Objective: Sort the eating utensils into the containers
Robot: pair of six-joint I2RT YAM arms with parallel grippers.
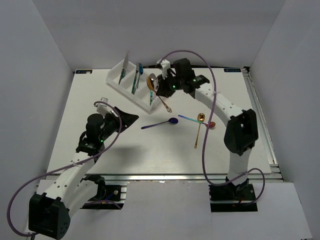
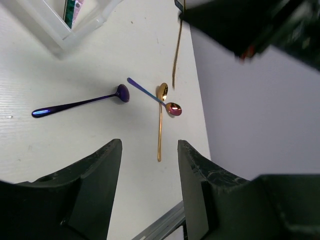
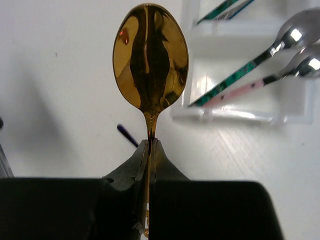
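Right wrist shows my right pincer (image 3: 150, 148) pinched tight on the neck of a gold spoon (image 3: 150, 55), bowl upward, close beside the white tray (image 3: 240, 114) (whether it is over the end section or just short of it, I can't quite tell). I'd bring it squarely over that section, lower it and tip it flat before letting go, so it won't bounce out. My right arm stretches far across the table (image 1: 100, 145) with its wrist turned toward the tray, while my left pincer (image 2: 149, 165) hangs spread and empty above a blue spoon (image 2: 80, 104).

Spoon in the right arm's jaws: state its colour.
Shiny gold. The spoon shows best in the right wrist view.
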